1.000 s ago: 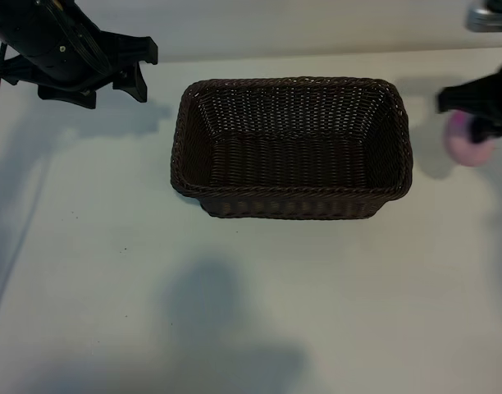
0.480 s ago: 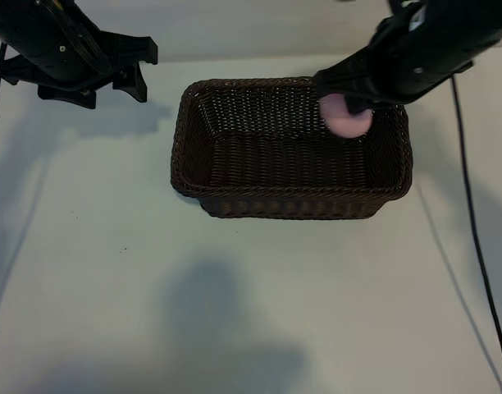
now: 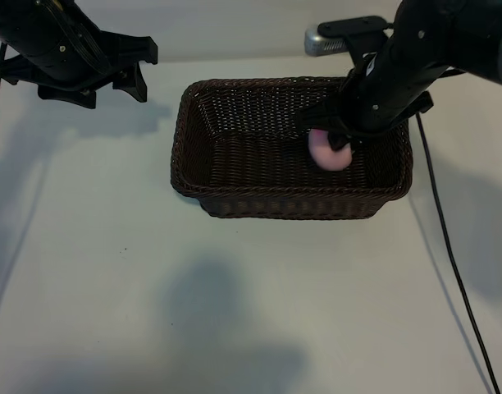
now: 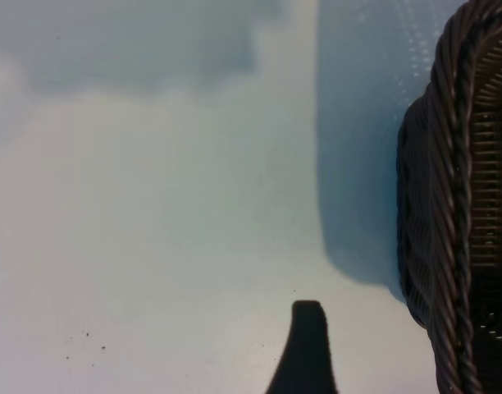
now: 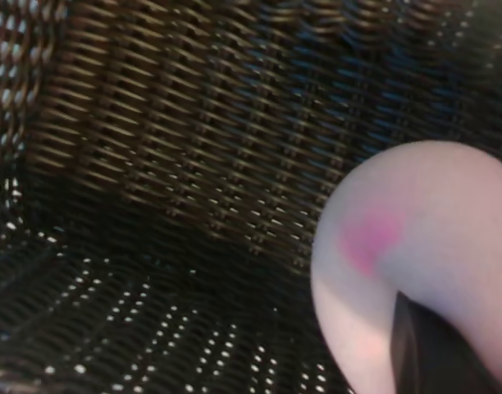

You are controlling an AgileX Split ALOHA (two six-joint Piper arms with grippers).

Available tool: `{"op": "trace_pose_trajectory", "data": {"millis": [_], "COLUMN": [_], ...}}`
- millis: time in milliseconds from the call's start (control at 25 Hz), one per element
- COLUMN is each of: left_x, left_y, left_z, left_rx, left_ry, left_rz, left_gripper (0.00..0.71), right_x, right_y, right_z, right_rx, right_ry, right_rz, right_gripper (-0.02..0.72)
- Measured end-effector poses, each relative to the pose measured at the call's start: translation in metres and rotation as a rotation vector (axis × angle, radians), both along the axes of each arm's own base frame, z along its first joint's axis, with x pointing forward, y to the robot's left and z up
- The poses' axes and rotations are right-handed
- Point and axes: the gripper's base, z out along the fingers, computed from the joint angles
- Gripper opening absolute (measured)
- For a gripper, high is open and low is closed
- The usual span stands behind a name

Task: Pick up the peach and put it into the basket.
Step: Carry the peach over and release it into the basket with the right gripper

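The pale pink peach [image 3: 327, 153] hangs inside the dark brown wicker basket [image 3: 292, 202], over its right half and a little above the woven floor. My right gripper [image 3: 339, 136] reaches down into the basket from the right and is shut on the peach. In the right wrist view the peach [image 5: 423, 230] shows its darker pink blotch, with one dark fingertip [image 5: 431, 353] lying against it and the basket wall [image 5: 177, 123] behind; the other finger is hidden. My left gripper [image 3: 144, 69] is parked open at the table's far left, beside the basket [image 4: 452, 205].
A grey metal fitting [image 3: 341, 34] is mounted on the right arm. The right arm's black cable [image 3: 448, 254] trails across the white table to the front right. Bare tabletop lies in front of the basket and to its left.
My right gripper has carried the peach from the table right of the basket leftward over the rim and lowered it inside. The left arm has not moved.
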Motion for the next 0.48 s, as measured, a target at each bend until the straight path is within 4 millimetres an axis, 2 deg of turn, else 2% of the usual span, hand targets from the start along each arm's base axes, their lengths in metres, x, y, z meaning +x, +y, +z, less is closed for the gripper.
{"op": "trace_pose_trajectory", "data": {"millis": [80, 280, 400, 480], "left_x": [0.000, 0.000, 0.000, 0.000], "left_y": [0.000, 0.000, 0.000, 0.000], "left_z": [0.000, 0.000, 0.000, 0.000], "left_rx": [0.000, 0.000, 0.000, 0.000], "left_ry": [0.000, -0.001, -0.001, -0.001], "left_rz": [0.000, 0.000, 0.000, 0.000], "left_gripper": [0.581, 0.581, 0.581, 0.581], "right_x": [0.000, 0.000, 0.000, 0.001], "right_y": [0.000, 0.000, 0.001, 0.002], "right_z": [0.000, 0.000, 0.004, 0.010], "right_rx": [0.005, -0.002, -0.004, -0.006], "right_ry": [0.002, 0.002, 0.011, 0.017], "right_rz": [-0.003, 0.016, 0.022, 0.029], "right_gripper": [0.199, 0.466, 0.557, 0.567]}}
